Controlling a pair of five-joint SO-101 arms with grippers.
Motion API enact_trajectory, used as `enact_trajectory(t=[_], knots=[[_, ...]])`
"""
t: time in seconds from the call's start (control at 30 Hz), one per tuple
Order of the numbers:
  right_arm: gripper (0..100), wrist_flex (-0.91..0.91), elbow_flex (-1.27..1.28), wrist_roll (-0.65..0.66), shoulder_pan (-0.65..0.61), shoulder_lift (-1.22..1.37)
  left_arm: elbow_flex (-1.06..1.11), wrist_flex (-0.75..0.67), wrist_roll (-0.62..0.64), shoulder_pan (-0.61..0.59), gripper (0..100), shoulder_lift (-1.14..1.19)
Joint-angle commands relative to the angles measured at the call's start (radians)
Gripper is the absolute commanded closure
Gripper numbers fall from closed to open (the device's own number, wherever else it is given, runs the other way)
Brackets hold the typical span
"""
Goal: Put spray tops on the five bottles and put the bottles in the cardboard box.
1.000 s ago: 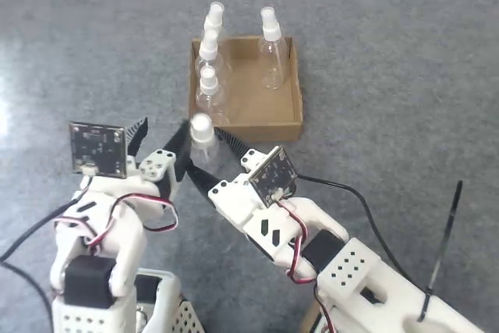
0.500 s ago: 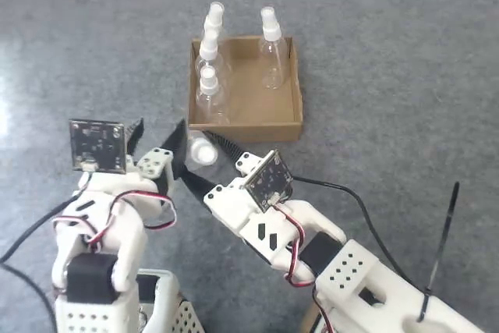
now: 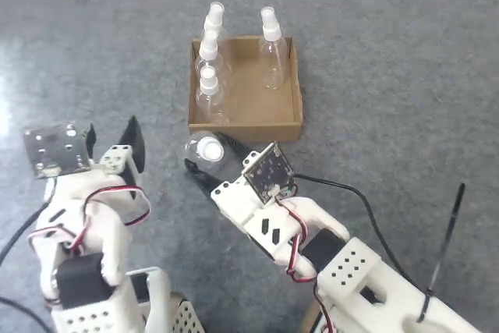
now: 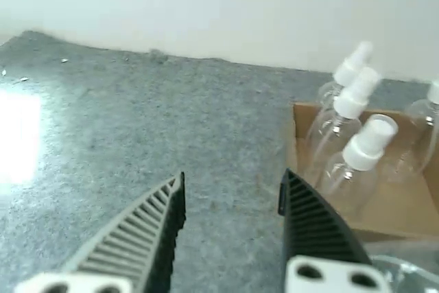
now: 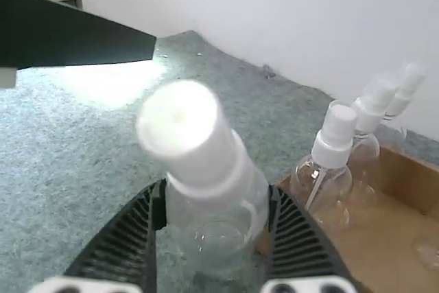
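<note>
While the right gripper (image 3: 201,151) sits just short of the cardboard box (image 3: 245,126), at the left end of its near wall, its fingers are clamped on the clear body of a bottle (image 3: 207,148). That bottle already wears its white spray top (image 5: 184,128) and tilts up out of the grip. I cannot tell whether it touches the near wall. Farther out from the box's near-left corner, the left gripper (image 3: 111,132) hangs over bare grey bench (image 3: 390,115), its fingers spread apart around nothing. Inside the box, three capped bottles (image 3: 209,87) stand in a row along its left wall. A fourth bottle (image 3: 271,44) stands against the right wall toward the far end. Bare cardboard floor lies between them, and grey bench stretches wide past both side walls.
</note>
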Motion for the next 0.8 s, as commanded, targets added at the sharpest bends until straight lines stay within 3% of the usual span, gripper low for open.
enact_trajectory(t=[0.0, 0.37, 0.53, 0.77], knots=[[98.2, 0.024, -0.094, 0.012, 0.022, -0.021, 0.070, -0.098, 0.064, -0.052, 79, -0.006], [98.2, 0.102, -0.146, 0.012, 0.097, -0.025, 0.306, -0.285, 0.114, -0.074, 79, -0.006], [98.2, 0.108, -0.173, 0.014, 0.148, -0.021, 0.421, -0.446, 0.110, -0.077, 79, -0.006], [98.2, 0.108, -0.207, 0.014, 0.231, -0.016, 0.449, -0.470, 0.107, -0.074, 79, -0.006]])
